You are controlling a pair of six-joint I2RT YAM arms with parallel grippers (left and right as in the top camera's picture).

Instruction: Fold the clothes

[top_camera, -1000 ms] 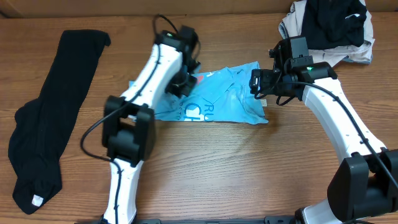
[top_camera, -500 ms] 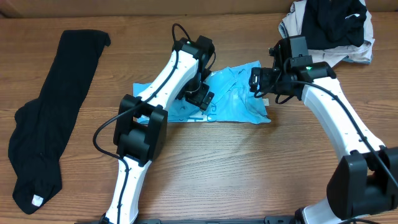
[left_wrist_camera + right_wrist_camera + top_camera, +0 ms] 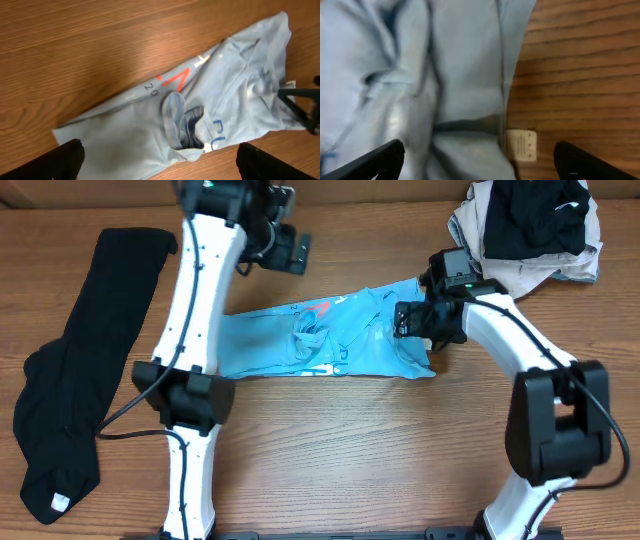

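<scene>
Centrally on the table (image 3: 330,440), the light-blue T-shirt (image 3: 270,350) lies rumpled, with a loose fold bunched mid-chest. Left tool (image 3: 290,250) hovers well above it, spread and empty. Right tool (image 3: 408,320), also spread, hangs over the shirt's right edge. Folding looks partway done; the next move probably calls for gripping an edge and flattening that bunch.

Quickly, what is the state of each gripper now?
Left gripper: open, holding nothing.
Right gripper: open, holding nothing, low over the light-blue T-shirt.
</scene>
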